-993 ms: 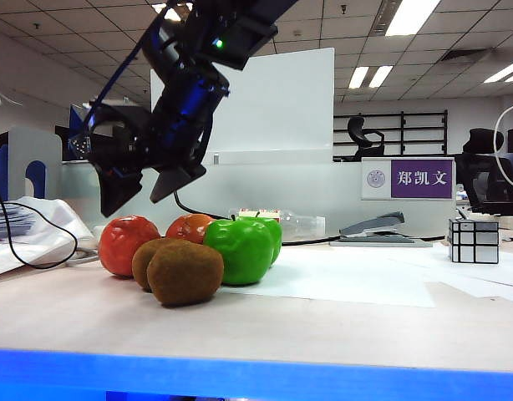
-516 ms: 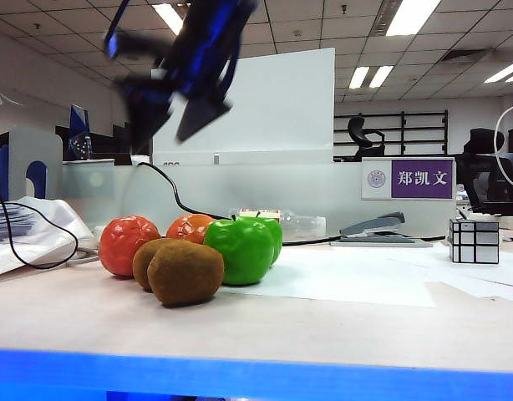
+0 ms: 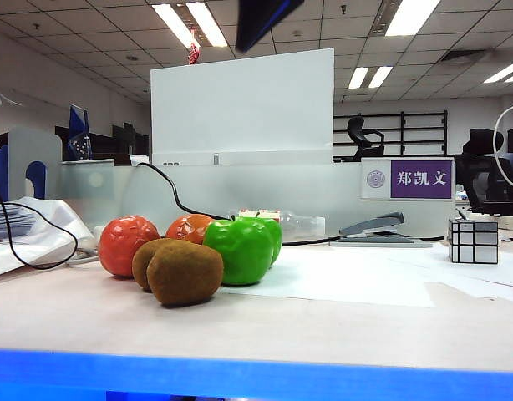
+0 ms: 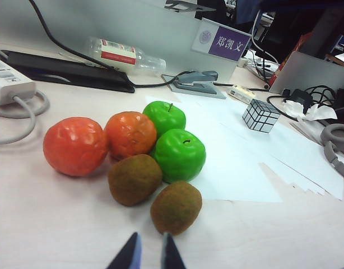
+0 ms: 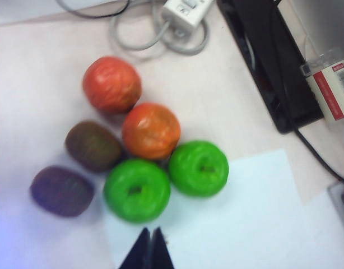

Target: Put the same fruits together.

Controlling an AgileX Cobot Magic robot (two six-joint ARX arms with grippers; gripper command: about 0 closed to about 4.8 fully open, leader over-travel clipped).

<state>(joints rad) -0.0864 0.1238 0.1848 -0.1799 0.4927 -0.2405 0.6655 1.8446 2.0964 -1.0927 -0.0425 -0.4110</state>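
Six fruits sit clustered on the table. Two oranges (image 3: 129, 245) (image 3: 190, 227) lie on the left of the cluster, two green apples (image 3: 238, 250) (image 3: 271, 234) on its right, and two brown kiwis (image 3: 185, 272) (image 3: 148, 261) in front. My left gripper (image 4: 150, 249) is open and empty, well above the table and clear of the kiwis. My right gripper (image 5: 150, 242) is shut and empty, high above the cluster, over the paper beside an apple (image 5: 137, 190). In the exterior view only a dark piece of the right arm (image 3: 261, 17) shows at the top edge.
A silver mirror cube (image 3: 474, 241) stands at the right. A stapler (image 3: 382, 230) and a plastic bottle (image 4: 124, 54) lie behind the fruits. White paper (image 3: 340, 280) spreads right of the apples. A power strip (image 4: 9, 84) with cables is at the left.
The right arm has lifted from just above the oranges up and out past the top edge of the exterior view, and its jaws have shut. The fruits have not moved.
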